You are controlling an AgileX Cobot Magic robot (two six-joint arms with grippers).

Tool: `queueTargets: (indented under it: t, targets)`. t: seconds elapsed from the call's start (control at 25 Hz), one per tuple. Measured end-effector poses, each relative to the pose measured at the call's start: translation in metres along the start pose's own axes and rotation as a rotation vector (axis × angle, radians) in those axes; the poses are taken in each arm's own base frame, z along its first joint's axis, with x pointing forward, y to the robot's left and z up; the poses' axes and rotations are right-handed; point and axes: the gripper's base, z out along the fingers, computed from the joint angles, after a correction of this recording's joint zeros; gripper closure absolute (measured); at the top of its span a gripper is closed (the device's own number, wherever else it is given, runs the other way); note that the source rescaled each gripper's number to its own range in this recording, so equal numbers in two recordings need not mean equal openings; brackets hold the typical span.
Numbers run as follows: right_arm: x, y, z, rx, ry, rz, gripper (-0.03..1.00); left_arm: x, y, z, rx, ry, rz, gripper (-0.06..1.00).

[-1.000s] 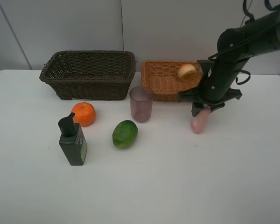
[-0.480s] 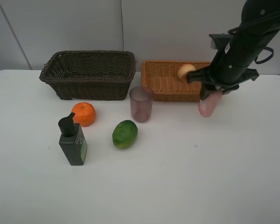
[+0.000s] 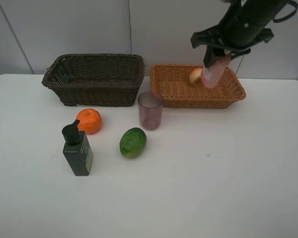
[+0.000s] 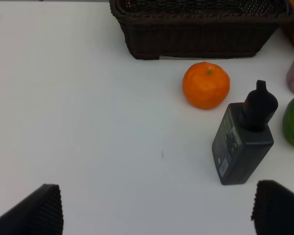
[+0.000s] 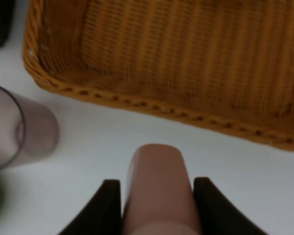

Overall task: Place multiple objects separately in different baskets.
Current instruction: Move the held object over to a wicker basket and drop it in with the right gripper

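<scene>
So on the table (image 3: 228, 173), two baskets sit side by side at the back: left basket (image 3: 99, 94) at 11 o'clock, right basket (image 3: 198, 101) at 1, peach (image 3: 195, 77) inside the right one. Cup (image 3: 150, 110) stands at 12, just in front of the gap. Tangerine (image 3: 89, 121) is at 10, pump bottle (image 3: 78, 151) at 9, oval fruit (image 3: 133, 142) at the cup's 7. The bottle (image 3: 212, 74) hangs over the right basket, up in the right gripper (image 3: 216, 60).

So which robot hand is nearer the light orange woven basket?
Right. The right gripper hangs near the light orange woven basket, gripping a pink bottle; the left gripper is far off, past the dark green pump bottle.
</scene>
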Motion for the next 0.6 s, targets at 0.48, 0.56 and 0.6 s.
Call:
queueTargets:
  t: [0.48, 0.56, 0.6]
  targets:
    - [-0.064, 0.075, 0.004, -0.163, -0.18, -0.154, 0.96, 0.0, 0.0, 0.0, 0.0, 0.0, 0.0, -0.06]
    - [-0.071, 0.088, 0.018, -0.174, -0.182, -0.171, 0.96, 0.0, 0.0, 0.0, 0.0, 0.0, 0.0, -0.06]
    - [-0.074, 0.095, 0.024, -0.18, -0.183, -0.182, 0.96, 0.0, 0.0, 0.0, 0.0, 0.0, 0.0, -0.06]
